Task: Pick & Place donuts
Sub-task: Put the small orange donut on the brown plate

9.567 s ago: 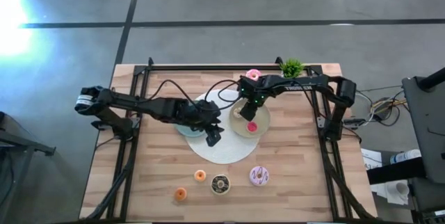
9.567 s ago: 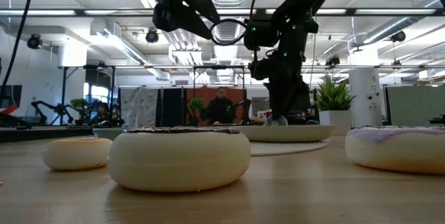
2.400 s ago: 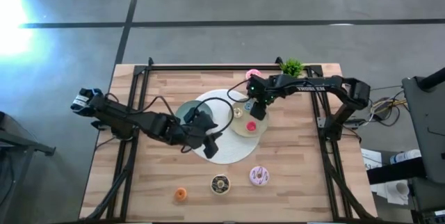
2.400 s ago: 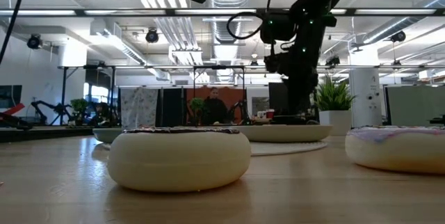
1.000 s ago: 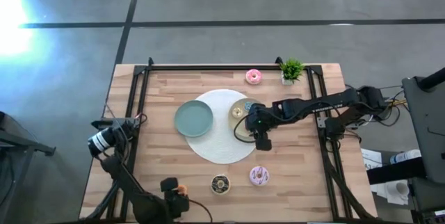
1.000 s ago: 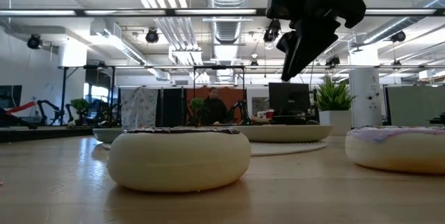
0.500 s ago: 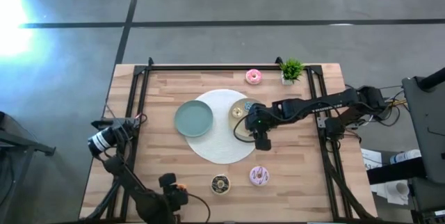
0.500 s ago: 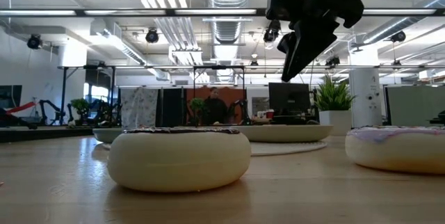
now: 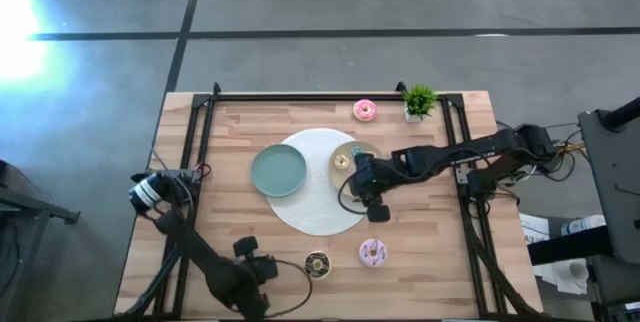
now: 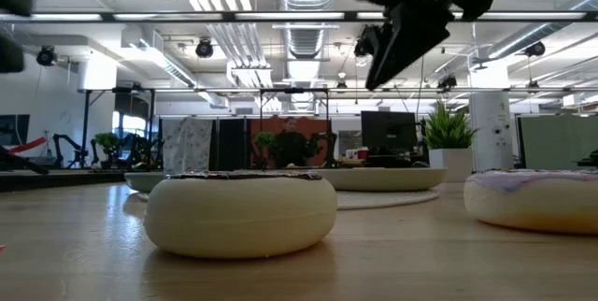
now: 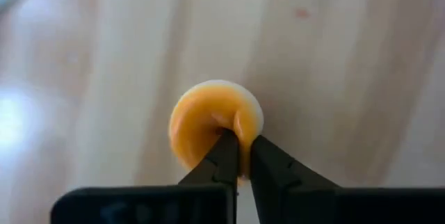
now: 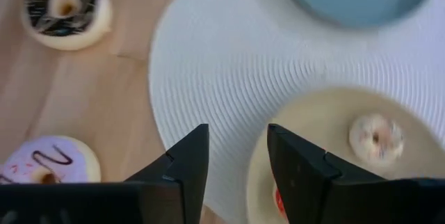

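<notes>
A small orange donut (image 11: 208,123) lies near the table's near left corner, with my left gripper (image 11: 240,144) shut on it. In the high view the gripper (image 9: 264,265) hides it. The chocolate donut (image 9: 317,264) and the lilac sprinkled donut (image 9: 373,253) rest flat on the wood near the front edge. A pink donut (image 9: 365,110) lies at the far edge. My right gripper (image 12: 236,137) hangs open above the white mat (image 9: 310,212), beside the yellow-green plate (image 12: 327,120). That plate carries a pale little donut (image 12: 376,138) and a red one (image 12: 278,200). My left gripper pinches the orange donut's ring wall (image 11: 242,128) on the side nearest the wrist. One fingertip (image 11: 224,144) is at the hole and the other (image 11: 263,151) outside the ring. The fingers point down from above. Whether the donut is clear of the table I cannot tell.
A blue-grey plate (image 9: 278,172) sits on the mat's left half. A small green potted plant (image 9: 419,99) stands at the far right. Black frame rails (image 9: 196,162) run along the table's left, right and far sides. Bare wood shows near the front right corner.
My left gripper has shifted well toward the table's near edge, and the orange donut that showed beside it in the high view is now covered by it. My right gripper has moved well toward the near edge and turned a good deal.
</notes>
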`<state>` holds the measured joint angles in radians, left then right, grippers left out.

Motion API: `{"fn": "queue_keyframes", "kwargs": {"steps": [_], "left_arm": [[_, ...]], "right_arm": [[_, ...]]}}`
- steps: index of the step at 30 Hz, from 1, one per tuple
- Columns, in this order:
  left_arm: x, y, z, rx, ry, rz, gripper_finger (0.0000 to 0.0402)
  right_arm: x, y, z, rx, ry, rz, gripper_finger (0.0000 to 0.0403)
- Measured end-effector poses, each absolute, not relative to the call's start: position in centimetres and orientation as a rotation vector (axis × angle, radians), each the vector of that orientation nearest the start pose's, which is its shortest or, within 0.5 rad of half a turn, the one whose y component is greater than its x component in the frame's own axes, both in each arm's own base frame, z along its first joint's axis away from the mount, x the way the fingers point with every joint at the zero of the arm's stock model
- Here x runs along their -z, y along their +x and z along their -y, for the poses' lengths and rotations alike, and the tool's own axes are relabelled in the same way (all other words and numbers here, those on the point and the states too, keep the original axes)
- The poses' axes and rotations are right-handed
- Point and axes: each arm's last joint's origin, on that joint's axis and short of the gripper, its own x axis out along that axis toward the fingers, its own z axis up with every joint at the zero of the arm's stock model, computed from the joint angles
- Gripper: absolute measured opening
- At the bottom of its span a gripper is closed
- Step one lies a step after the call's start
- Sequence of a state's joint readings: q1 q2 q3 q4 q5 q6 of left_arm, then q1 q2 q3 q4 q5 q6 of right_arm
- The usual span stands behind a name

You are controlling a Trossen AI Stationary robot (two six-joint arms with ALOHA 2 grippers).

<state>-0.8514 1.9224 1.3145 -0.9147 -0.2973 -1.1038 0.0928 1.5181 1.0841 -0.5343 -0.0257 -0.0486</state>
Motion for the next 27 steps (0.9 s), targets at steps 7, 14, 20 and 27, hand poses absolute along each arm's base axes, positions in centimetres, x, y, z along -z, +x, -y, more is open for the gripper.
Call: {"fn": "queue_keyframes", "kwargs": {"steps": [7,14,20,27], "left_arm": [[-22.4,24.4,20.3,-0.168,-0.258,-1.152,0.0001],[-27.2,25.8,13.5,0.065,-0.645,-0.621,0.0000],[-27.7,26.8,9.9,0.034,-0.528,-0.561,0.0000],[-27.8,30.0,8.2,0.101,-0.429,-0.587,0.0000]], "right_arm": [[-25.7,31.3,-5.0,-0.266,-0.261,-0.855,0.0139],[-27.7,32.3,-7.1,-0.333,-0.334,-0.659,0.0155],[-28.8,32.6,-7.5,-0.332,-0.313,-0.604,0.0174],[-29.1,33.0,-7.5,-0.329,-0.327,-0.550,0.0201]]}}
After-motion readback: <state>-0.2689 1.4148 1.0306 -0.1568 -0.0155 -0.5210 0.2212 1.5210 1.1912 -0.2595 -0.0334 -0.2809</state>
